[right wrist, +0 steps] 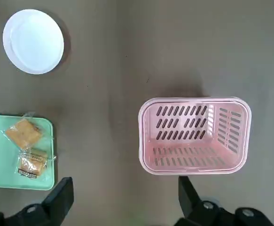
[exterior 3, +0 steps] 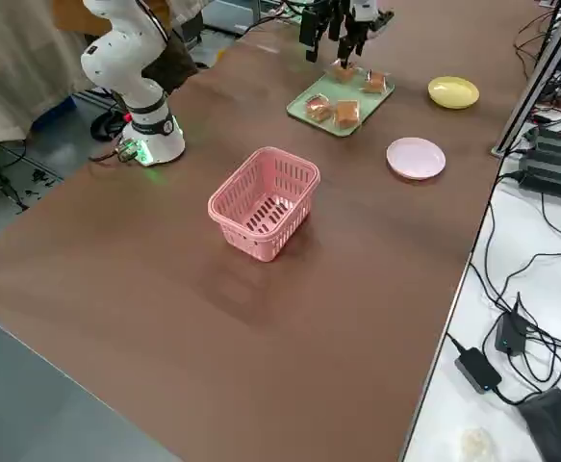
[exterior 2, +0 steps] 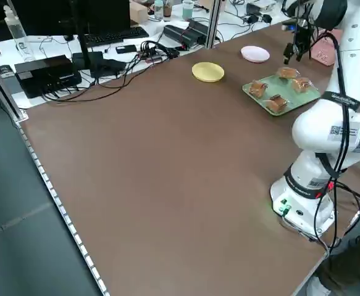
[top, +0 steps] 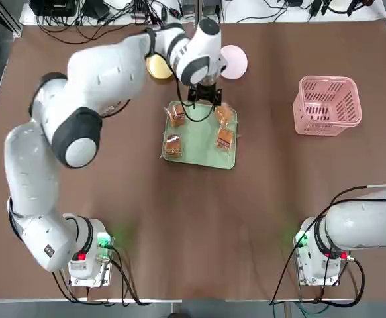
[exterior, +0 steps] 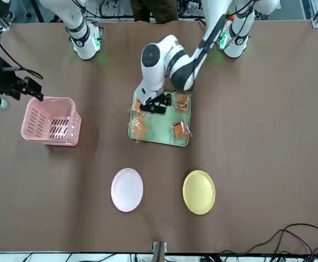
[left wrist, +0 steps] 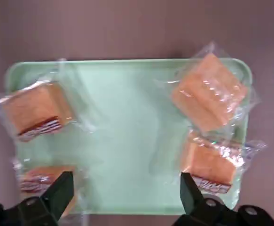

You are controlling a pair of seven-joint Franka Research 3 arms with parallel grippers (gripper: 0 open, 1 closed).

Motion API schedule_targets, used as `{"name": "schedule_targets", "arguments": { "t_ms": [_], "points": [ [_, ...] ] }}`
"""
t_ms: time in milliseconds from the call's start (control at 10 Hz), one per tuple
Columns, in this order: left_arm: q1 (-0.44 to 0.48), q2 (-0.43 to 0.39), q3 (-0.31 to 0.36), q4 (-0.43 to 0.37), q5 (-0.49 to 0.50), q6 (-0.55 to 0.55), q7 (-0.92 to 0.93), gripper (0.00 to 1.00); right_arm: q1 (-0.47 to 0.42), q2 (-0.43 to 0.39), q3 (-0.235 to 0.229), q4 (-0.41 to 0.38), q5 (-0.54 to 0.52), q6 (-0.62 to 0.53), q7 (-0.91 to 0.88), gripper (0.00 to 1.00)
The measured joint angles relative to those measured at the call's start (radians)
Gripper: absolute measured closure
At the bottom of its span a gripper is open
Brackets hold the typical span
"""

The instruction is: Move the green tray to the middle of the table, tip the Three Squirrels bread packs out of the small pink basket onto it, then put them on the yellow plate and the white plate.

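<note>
Evidently caught the left pincer (top: pixel 204 99) hanging above the far rim of the pale mint-green flat rectangular tray (top: pixel 199 142), fingers (left wrist: pixel 61 188) spread wide and gripping nothing. Judged that released stance as readiness for a pick, not a carry. Counted four small clear-wrapped packs of orange-brown bread (top: pixel 225 139) lying flat on the tray just below the pincer, two to either side of it, with bare green between. Noted in the left wrist view one pack close by each fingertip; could not tell which was meant to be taken. Placed the tray near the middle of the large dark-brown covered table (top: pixel 199 232), presumably so that either arm could reach the packs. Found the pink plastic lattice-sided basket (top: pixel 328 103) upright and empty, well off to the left pincer's right and almost directly under the right pincer (right wrist: pixel 125 188); reckoned the tipping done and the basket set aside there to keep the sorting space free. Saw that right pincer parked high near its own base, likewise spread and empty. Located the small round mustard-yellow plate (exterior: pixel 198 191) and the small round white, faintly pinkish plate (exterior: pixel 127 188) just beyond the left pincer, past the tray's far edge, both bare. Took that closeness as convenient: short carries from tray to plates.
</note>
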Motion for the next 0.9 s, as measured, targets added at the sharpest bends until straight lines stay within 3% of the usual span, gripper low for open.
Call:
{"name": "schedule_targets", "arguments": {
  "t_ms": [600,900],
  "points": [
    [-0.115,0.144,0.01,0.023,0.0,0.256,-0.196,0.0,-0.001,0.0,-0.001,0.0,0.0,-0.008,0.0,0.01],
    [-0.123,0.19,0.011,0.031,0.0,0.276,-0.222,0.0,-0.001,0.0,-0.002,0.0,0.0,-0.01,0.0,0.01]
  ]
}}
